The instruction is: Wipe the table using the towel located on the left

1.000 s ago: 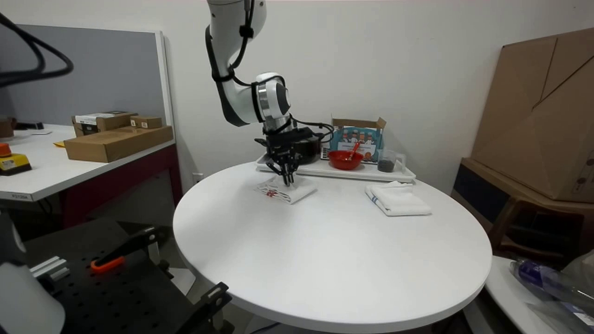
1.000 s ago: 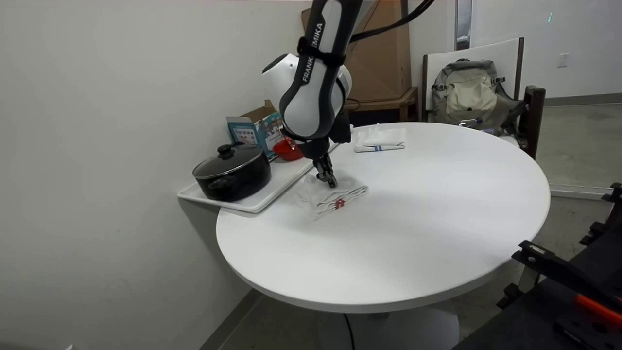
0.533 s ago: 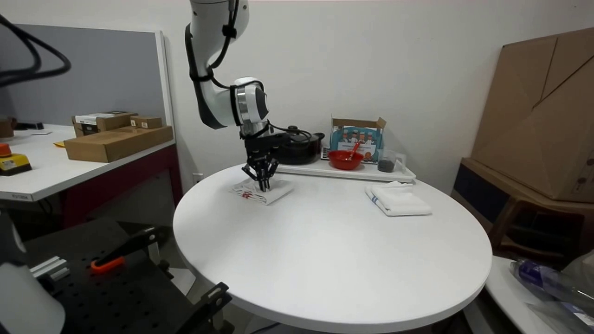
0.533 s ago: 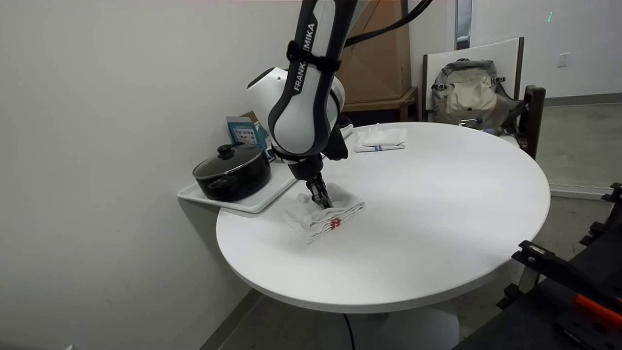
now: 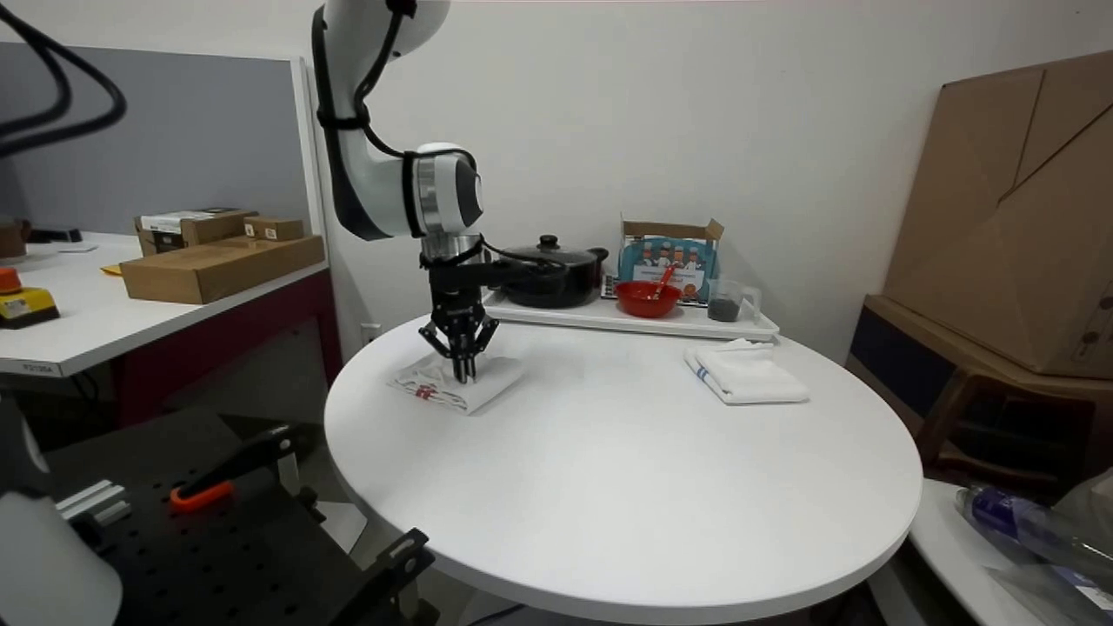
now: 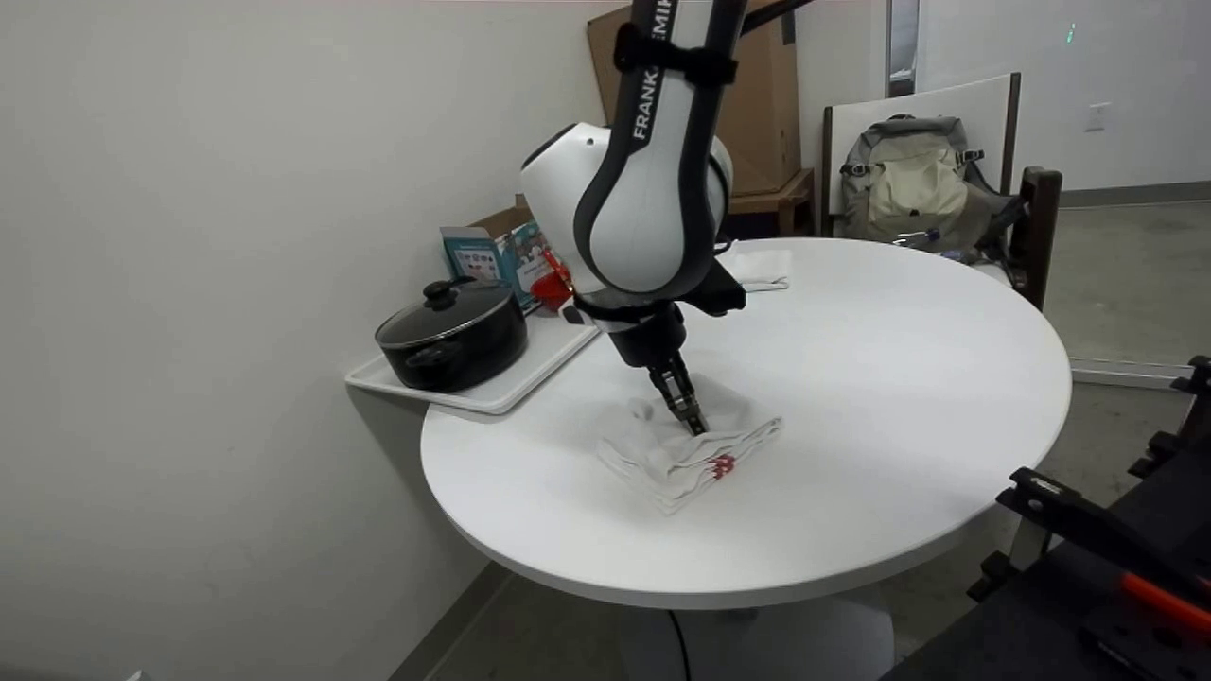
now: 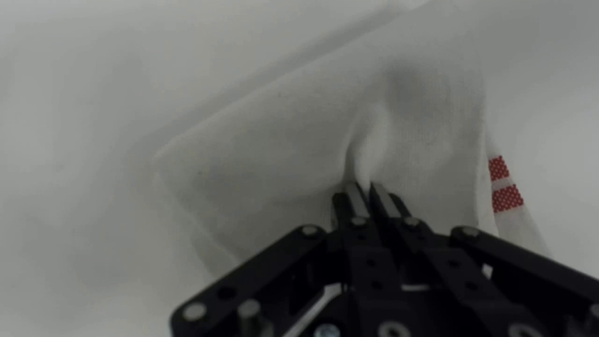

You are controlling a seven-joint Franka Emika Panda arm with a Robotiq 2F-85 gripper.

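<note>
The towel (image 5: 496,382) is a rumpled white cloth with a red mark at one edge. It lies on the white round table (image 5: 626,496), near its left side in an exterior view. It also shows in an exterior view (image 6: 643,454) and fills the middle of the wrist view (image 7: 281,154). My gripper (image 5: 466,377) points down onto the towel, also seen in an exterior view (image 6: 698,429). In the wrist view, my gripper (image 7: 366,188) is shut on a raised fold of the towel. The rest of the towel lies in rumpled folds around the fingertips.
A white tray (image 5: 609,319) at the table's back edge holds a black pot (image 5: 556,283), a red bowl (image 5: 648,299), a teal box (image 5: 668,261) and a clear cup (image 5: 724,302). A folded white cloth (image 5: 752,376) lies on the table's right in that exterior view.
My gripper and the towel have slid together over the table top, left and toward the camera in an exterior view. The towel stays gripped. The folded cloth and tray have not moved.
</note>
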